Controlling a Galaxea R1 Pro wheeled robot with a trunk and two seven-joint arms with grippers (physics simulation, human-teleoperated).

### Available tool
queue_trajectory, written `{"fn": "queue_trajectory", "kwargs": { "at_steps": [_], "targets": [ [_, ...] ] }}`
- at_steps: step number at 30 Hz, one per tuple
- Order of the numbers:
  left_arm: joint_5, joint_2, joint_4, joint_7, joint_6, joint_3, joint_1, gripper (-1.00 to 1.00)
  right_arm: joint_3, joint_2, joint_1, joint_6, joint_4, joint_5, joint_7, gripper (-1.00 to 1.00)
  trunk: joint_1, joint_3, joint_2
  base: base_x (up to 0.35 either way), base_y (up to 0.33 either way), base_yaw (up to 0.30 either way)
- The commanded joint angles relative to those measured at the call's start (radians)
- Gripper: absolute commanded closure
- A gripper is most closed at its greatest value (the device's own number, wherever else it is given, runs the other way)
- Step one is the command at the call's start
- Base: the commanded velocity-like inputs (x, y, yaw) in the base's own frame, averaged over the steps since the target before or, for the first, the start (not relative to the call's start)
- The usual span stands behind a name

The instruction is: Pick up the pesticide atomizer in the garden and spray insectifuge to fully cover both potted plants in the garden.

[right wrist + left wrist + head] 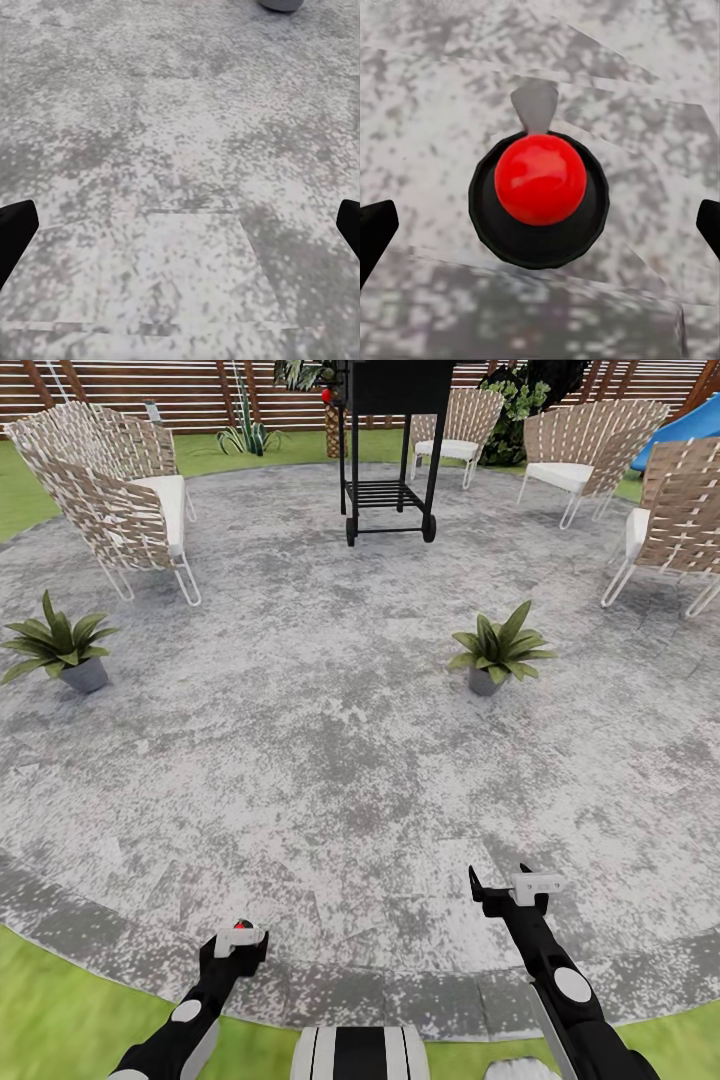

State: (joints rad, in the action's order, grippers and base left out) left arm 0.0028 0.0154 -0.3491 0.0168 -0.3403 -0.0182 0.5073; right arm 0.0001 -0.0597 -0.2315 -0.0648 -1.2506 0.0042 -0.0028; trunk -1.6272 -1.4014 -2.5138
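Potted plants (60,643) (500,648), two of them, sat on the round grey stone patio (330,760): one at about 10 o'clock from the robot, the other at 1 o'clock, well apart. Each was a low rosette of broad pointed green leaves in a small grey pot. I counted at least four woven chairs (590,445) round the edge and one black grill cart (390,440) at 12 o'clock. Both claws were spread wide. The right gripper (500,890) held nothing. The left gripper (237,950) hung over a round black thing with a red ball top (540,180), fingers clear of it. Couldn't tell whether that was the atomizer.
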Motion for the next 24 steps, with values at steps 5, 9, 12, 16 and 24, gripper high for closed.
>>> {"fn": "queue_trajectory", "kwargs": {
  "at_steps": [5,9,12,16,24],
  "targets": [
    [0.000,0.000,-0.003,0.002,-0.004,-0.002,0.000,-1.00,0.000,0.000,-0.001,-0.003,0.001,0.000,0.000,-1.00,0.000,-0.001,0.000,0.000,0.000,0.000],
    [0.000,0.000,-0.004,0.002,-0.004,-0.002,0.000,1.00,0.000,0.000,-0.001,-0.003,0.002,0.000,0.000,-1.00,0.000,-0.001,0.000,0.000,0.000,0.000],
    [0.000,0.000,-0.004,0.002,-0.005,-0.002,0.000,1.00,0.000,0.000,0.000,-0.003,0.001,0.000,0.000,-1.00,0.000,-0.001,0.000,0.000,0.000,0.000],
    [0.000,0.001,-0.004,0.002,-0.005,-0.002,0.000,1.00,0.000,0.000,0.000,-0.003,0.002,0.000,0.000,-1.00,0.000,-0.001,0.000,0.000,0.000,0.000],
    [0.000,0.000,-0.004,0.002,-0.005,-0.003,0.000,1.00,0.000,0.000,-0.001,-0.003,0.002,0.000,0.000,-1.00,0.000,-0.001,0.000,0.000,0.000,0.000]
  ]
}}
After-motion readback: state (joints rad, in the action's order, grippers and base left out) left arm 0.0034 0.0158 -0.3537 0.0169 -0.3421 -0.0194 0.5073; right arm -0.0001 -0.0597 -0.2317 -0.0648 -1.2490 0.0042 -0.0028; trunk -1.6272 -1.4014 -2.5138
